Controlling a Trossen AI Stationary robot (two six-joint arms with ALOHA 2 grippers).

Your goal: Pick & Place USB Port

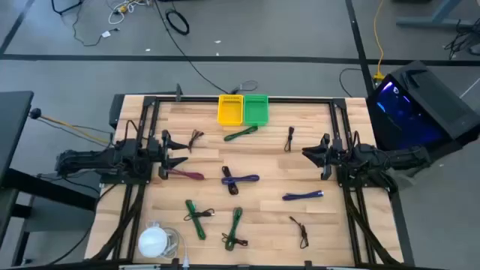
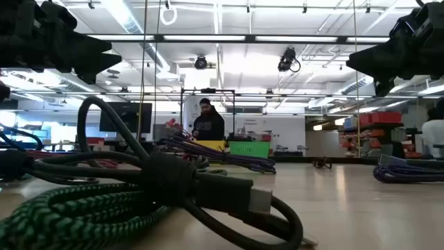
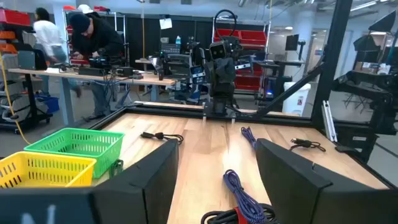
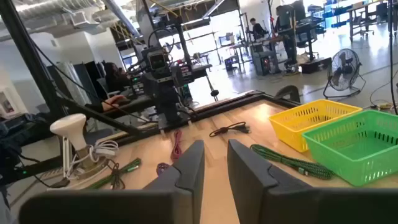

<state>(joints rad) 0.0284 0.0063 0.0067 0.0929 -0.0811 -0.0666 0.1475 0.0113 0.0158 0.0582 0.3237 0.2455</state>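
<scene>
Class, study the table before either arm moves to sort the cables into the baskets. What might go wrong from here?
1. Near the front edge, a green cable lies against a thin black one; lifting it may drag both.
2. The yellow basket and green basket touch, so a drop could land in the wrong one.
3. Another green cable lies just before the baskets and might snag a carried cable.

The table (image 1: 255, 187) is being viewed whole from straight overhead. It is being seen level from tabletop height, close behind a cable (image 2: 139, 187). Each wrist view is being aimed across at the opposite arm (image 3: 221, 74); both are showing the baskets (image 4: 348, 140).
</scene>
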